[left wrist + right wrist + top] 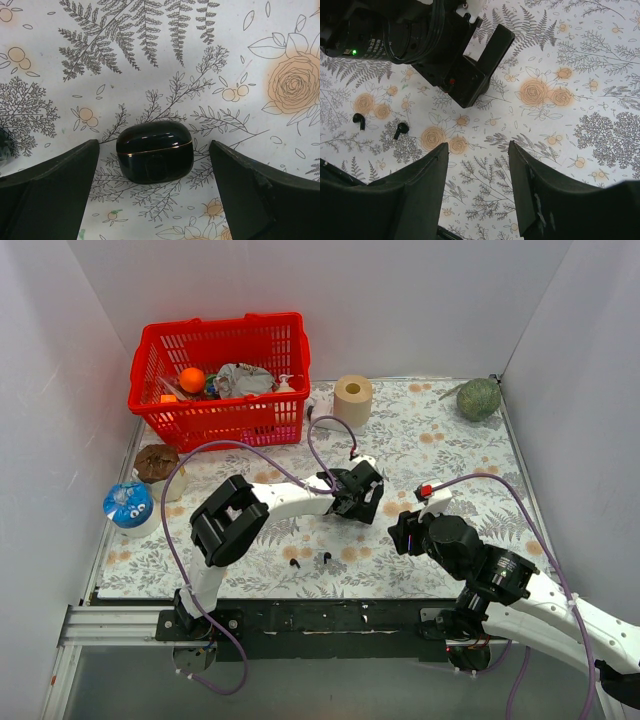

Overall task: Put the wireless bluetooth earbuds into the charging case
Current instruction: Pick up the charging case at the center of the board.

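Observation:
A closed glossy black charging case (155,155) with a thin gold seam lies on the floral mat. My left gripper (153,144) is open, and the case sits between its two fingertips without touching either. From above, the left gripper (356,490) covers the case. Two tiny black earbuds with short stems lie on the mat near the front edge (294,565) (325,559). They also show in the right wrist view (358,120) (400,129). My right gripper (477,149) is open and empty, hovering over bare mat to the right of the earbuds (404,531).
A red basket (150,405) holding several items stands at the back left. A cardboard roll (352,400) is beside it and a green melon (479,398) sits at the back right. A brown object (157,462) and a blue-and-white object (128,505) sit at the left edge. White walls enclose the table.

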Robot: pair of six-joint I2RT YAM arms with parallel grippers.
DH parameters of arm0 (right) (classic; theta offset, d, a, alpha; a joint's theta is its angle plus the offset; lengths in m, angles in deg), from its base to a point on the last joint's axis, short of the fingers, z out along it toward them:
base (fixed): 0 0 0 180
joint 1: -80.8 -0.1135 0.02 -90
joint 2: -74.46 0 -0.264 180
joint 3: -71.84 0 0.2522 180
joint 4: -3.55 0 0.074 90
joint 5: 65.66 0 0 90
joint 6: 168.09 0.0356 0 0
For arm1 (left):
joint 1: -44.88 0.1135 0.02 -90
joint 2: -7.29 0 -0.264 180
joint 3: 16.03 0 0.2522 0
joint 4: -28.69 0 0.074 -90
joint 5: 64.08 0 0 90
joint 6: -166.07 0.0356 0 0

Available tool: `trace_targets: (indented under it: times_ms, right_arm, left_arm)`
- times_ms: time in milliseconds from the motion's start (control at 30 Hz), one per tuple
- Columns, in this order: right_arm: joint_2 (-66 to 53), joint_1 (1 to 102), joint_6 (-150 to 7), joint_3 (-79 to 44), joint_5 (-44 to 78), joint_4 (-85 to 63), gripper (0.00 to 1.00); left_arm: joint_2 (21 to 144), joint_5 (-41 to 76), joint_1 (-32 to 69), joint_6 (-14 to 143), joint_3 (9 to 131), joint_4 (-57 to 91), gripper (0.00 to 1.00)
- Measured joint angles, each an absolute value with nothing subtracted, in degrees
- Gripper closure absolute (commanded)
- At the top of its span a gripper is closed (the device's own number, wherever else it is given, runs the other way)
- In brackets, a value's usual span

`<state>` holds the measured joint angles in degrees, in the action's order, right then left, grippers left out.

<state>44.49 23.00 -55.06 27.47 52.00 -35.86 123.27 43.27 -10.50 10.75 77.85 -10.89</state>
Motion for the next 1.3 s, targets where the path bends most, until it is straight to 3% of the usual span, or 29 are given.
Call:
trace_targets:
  times_ms: [300, 733, 867, 900, 967, 1000, 1167, 1300]
  right_arm:
    - [44.84, 23.00, -54.32, 27.47, 51.81, -36.01, 0.41]
    - [46.39, 23.00, -54.23, 27.47, 51.59, -36.88, 0.41]
    - [46.39, 23.00, -54.25, 27.47, 51.59, -37.04, 0.41]
    - [46.39, 23.00, -54.25, 27.47, 51.59, -37.10, 0.41]
    - [46.39, 23.00, -54.25, 27.47, 51.57, -37.12, 0.41]
    - [46.39, 23.00, -54.23, 27.47, 51.55, -37.12, 0.41]
    - [46.06, 23.00, -54.27, 27.27, 51.46, -37.19, 0.40]
    - [42.80, 23.00, -54.25, 22.88, 53.49, -38.81, 0.38]
  left_arm:
    - [125.13, 46.28, -10.98, 1.00, 81.72, -17.27, 0.14]
    - [126.07, 47.92, -12.12, -1.90, 82.98, -18.43, 0.44]
    - [126.07, 47.79, -12.14, -1.40, 82.85, -17.95, 0.63]
    - [126.07, 47.79, -12.20, -1.25, 82.79, -17.78, 0.79]
    - [125.92, 47.79, -12.25, -0.81, 82.35, -17.12, 0.90]
    - [125.72, 47.84, -12.25, -0.59, 81.98, -16.62, 1.00]
    - [122.46, 48.34, -12.25, 0.94, 76.91, -12.66, 1.00]
    - [113.17, 49.48, -12.27, 4.48, 66.77, -7.44, 1.00]
